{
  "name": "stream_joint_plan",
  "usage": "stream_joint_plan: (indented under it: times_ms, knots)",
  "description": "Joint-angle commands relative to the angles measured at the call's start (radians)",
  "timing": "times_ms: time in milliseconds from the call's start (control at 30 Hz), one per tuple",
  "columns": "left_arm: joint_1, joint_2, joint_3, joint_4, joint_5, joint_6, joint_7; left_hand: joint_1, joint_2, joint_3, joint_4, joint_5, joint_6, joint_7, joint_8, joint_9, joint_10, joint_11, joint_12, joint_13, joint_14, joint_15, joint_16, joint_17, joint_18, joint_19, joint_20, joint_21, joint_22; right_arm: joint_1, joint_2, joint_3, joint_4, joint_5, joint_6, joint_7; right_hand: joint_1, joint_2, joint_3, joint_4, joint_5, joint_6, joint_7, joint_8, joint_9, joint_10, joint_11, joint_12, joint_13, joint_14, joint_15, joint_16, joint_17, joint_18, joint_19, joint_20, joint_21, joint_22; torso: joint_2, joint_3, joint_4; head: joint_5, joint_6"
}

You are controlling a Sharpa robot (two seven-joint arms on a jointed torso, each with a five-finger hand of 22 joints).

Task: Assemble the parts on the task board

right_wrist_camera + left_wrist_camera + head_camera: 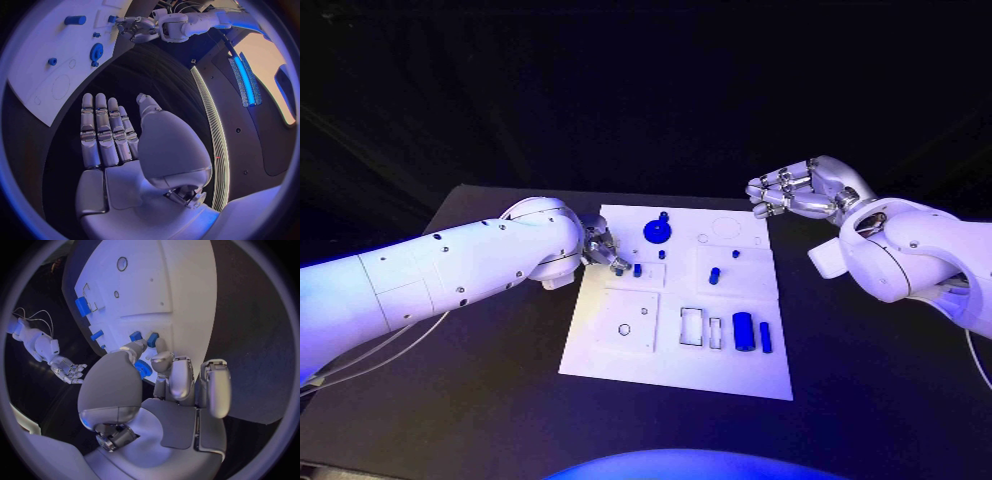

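Black table point(877, 380), task board point(625, 360) dead centre. Left hand point(603, 247) is at the board's 9 o'clock edge, fingertips point(161, 359) bunched over a small blue peg point(638, 269); can't tell whether they actually pinch it. Blue gear point(656, 232) sits just beyond, toward 12. Two blue pegs point(714, 275) mid-board, blue blocks point(744, 331) at 5 o'clock. Right hand point(805, 190) hangs off the board at 2 o'clock, holding nothing, fingers partly curled and side by side.
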Motion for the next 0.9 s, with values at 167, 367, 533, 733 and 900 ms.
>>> stream_joint_plan:
  times_ms: [167,367,533,733,900]
  knots:
    - [-0.001,-0.01,0.0,0.005,0.024,-0.001,-0.008,0.006,0.015,-0.108,0.037,-0.004,-0.011,0.01,-0.014,0.017,-0.014,0.002,-0.009,-0.006,0.031,0.001,-0.005,0.001,-0.012,0.051,-0.005,-0.002,0.157,0.0,-0.001,0.0,0.001,-0.001,0.009,0.006,-0.012,0.0,0.002,0.002,0.005,-0.006,0.0,0.0,0.001,-0.005,-0.001,0.004,-0.002,-0.008,-0.001,-0.002,-0.002,0.007,-0.006,0.001,0.0,-0.002,0.0,0.0001,0.0003,-0.002,0.001]
    - [0.0,-0.022,0.002,0.016,0.03,-0.017,-0.01,0.017,0.032,-0.16,0.062,-0.002,-0.014,0.011,-0.017,0.026,-0.018,0.003,-0.009,-0.006,0.032,0.002,-0.005,0.001,-0.012,0.051,-0.004,-0.003,0.155,-0.001,-0.002,0.0,0.001,-0.001,0.009,0.006,-0.012,0.0,0.002,0.002,0.005,-0.006,0.0,0.0,0.001,-0.005,-0.001,0.004,-0.002,-0.008,-0.001,-0.002,-0.002,0.007,-0.006,0.001,0.0,-0.002,0.0,-0.0001,-0.0001,-0.003,0.004]
    - [0.001,-0.032,0.011,0.027,0.033,-0.039,-0.004,0.019,0.04,-0.172,0.066,-0.002,-0.015,0.012,-0.018,0.029,-0.02,0.004,-0.011,-0.009,0.032,0.002,-0.005,0.001,-0.011,0.05,-0.004,-0.004,0.154,-0.001,-0.002,0.0,0.001,-0.001,0.008,0.006,-0.013,0.0,0.002,0.002,0.005,-0.007,0.0,0.0,0.001,-0.006,0.0,0.004,-0.002,-0.009,0.0,-0.002,-0.002,0.007,-0.006,0.002,0.0,-0.002,-0.001,0.0,0.0011,-0.003,0.005]
    - [0.004,-0.041,0.019,0.035,0.087,-0.126,0.042,-0.011,0.053,-0.223,0.069,-0.002,-0.052,0.028,-0.042,0.021,-0.059,0.016,-0.068,-0.07,0.031,0.011,-0.007,0.0,-0.009,0.044,-0.001,-0.012,0.143,-0.001,-0.002,0.0,0.001,-0.001,0.008,0.007,-0.013,0.0,0.002,0.002,0.005,-0.007,0.0,0.0,0.001,-0.006,0.0,0.004,-0.002,-0.009,0.0,-0.002,-0.002,0.007,-0.006,0.002,0.0,-0.002,-0.001,0.0001,0.0014,-0.006,0.008]
    - [0.006,-0.046,0.021,0.038,0.152,-0.256,0.135,-0.022,0.073,-0.288,0.07,0.001,-0.106,0.054,-0.076,-0.006,-0.17,0.04,-0.225,-0.237,0.026,0.03,-0.02,-0.01,0.015,-0.008,0.016,-0.082,0.047,-0.001,-0.003,0.0,0.0,-0.001,0.007,0.006,-0.013,0.0,0.002,0.002,0.005,-0.007,0.0,0.0,0.001,-0.006,0.0,0.004,-0.002,-0.009,0.0,-0.002,-0.002,0.007,-0.006,0.002,0.0,-0.002,0.0,0.0001,0.0008,-0.008,0.01]
